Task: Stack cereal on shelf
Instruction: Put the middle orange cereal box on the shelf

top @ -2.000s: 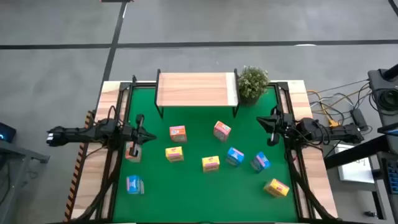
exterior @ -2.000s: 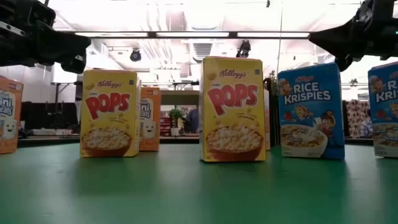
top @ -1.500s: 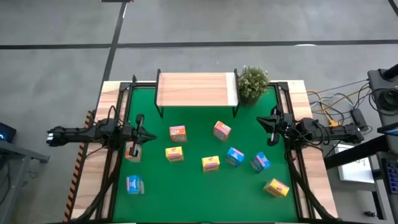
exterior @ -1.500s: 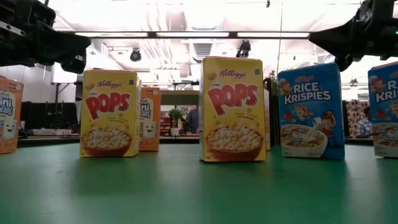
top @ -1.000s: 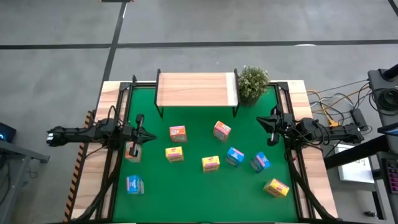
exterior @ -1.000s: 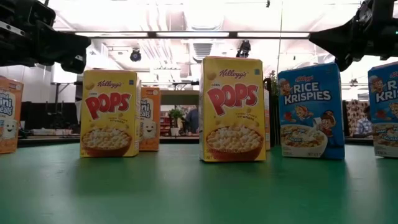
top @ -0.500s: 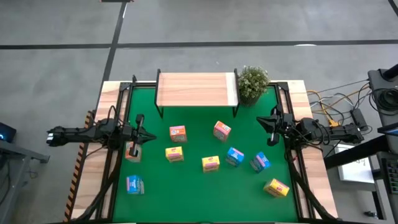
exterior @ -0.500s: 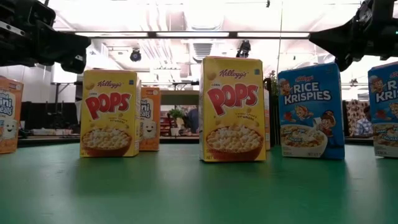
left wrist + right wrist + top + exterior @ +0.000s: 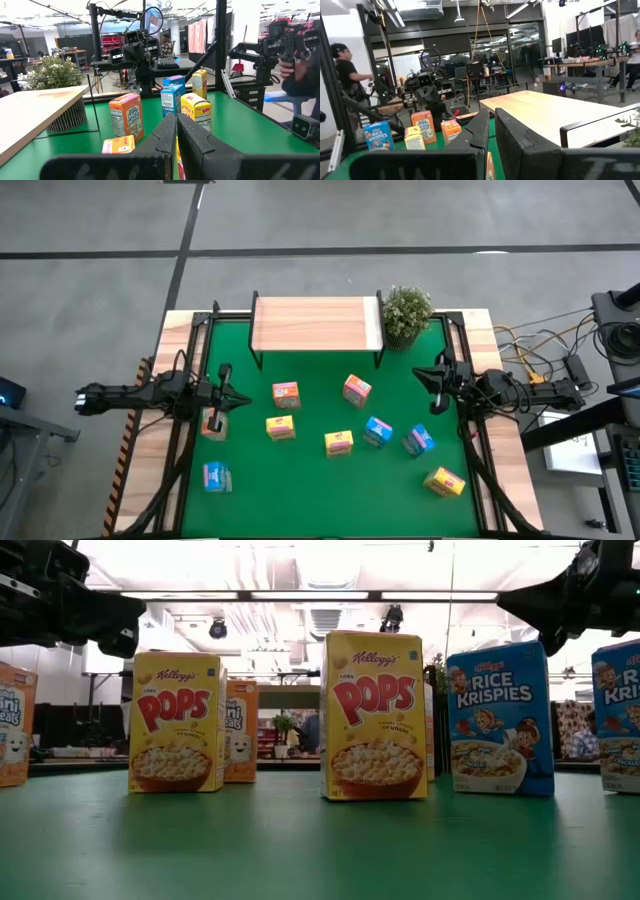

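Note:
Several small cereal boxes stand scattered on the green mat: orange-pink [image 9: 286, 393], yellow [image 9: 339, 442] and blue [image 9: 377, 431] ones, each resting on its base. In the low view, yellow boxes [image 9: 375, 715] and blue boxes [image 9: 500, 720] stand upright. The light-wood shelf [image 9: 315, 325] stands on thin black legs at the mat's far edge, with nothing on its top. My left gripper [image 9: 243, 398] hovers shut at the mat's left edge, above an orange-pink box [image 9: 213, 423]. My right gripper [image 9: 420, 376] hovers shut at the right edge. Both point level toward the middle.
A potted plant [image 9: 405, 313] stands right of the shelf at the far right corner. Pale wooden rails [image 9: 185, 430] border the mat on both sides. A yellow box [image 9: 444, 481] sits near the right front corner, a blue one [image 9: 216, 477] near the left front.

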### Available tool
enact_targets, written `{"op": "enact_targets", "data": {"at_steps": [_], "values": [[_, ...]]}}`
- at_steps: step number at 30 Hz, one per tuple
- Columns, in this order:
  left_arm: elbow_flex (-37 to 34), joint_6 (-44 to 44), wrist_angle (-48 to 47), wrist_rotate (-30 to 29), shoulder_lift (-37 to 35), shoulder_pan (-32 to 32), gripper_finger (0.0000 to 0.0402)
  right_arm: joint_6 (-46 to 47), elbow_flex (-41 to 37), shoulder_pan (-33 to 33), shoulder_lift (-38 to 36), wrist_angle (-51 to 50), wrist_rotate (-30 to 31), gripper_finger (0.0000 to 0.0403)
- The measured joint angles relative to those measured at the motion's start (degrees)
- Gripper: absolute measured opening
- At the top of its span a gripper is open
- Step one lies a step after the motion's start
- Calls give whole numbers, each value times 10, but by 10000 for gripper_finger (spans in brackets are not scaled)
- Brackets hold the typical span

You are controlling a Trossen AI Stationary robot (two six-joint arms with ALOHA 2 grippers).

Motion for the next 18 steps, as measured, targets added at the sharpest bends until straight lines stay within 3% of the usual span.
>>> {"op": "enact_targets", "data": {"at_steps": [9, 15, 18], "values": [[0, -22, 21, 0, 0, 0, 0, 14, 0, 0, 0, 0, 0, 22], [0, -69, 200, 0, 3, 0, 0, 14, 0, 0, 0, 0, 0, 22], [1, -137, 291, 0, 3, 0, 0, 13, 0, 0, 0, 5, 0, 22]]}}
